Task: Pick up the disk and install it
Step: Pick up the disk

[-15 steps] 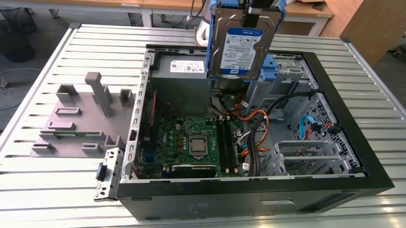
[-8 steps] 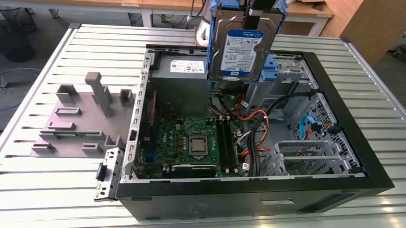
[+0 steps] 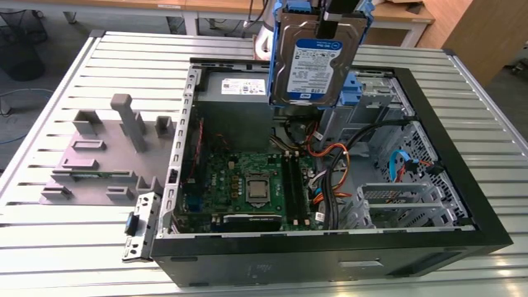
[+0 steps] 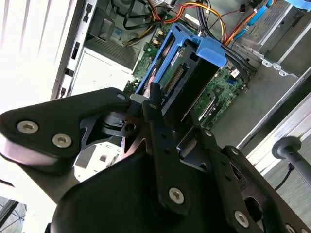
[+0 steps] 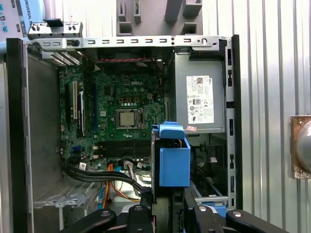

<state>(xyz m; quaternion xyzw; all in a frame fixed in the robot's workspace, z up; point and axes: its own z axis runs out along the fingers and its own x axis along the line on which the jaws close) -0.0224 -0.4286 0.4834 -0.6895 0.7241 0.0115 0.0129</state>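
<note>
In the exterior view, the disk [image 3: 316, 65] hangs upright above the open computer case [image 3: 462, 204], label outward, over the case's far side. The claw [image 3: 331, 28] grips it from above. The case sits on the slatted counter [image 3: 66, 247].

In the second wrist view, the claw [image 4: 172, 114] is clamped on the disk [image 4: 192, 77], whose blue carrier juts out beyond the fingers [image 4: 154, 97] over the motherboard [image 4: 223, 82].

In the first wrist view, the disk [image 5: 174, 162] shows end-on between the claw's [image 5: 167, 201] fingers, beside the grey power supply [image 5: 201, 99].
</note>
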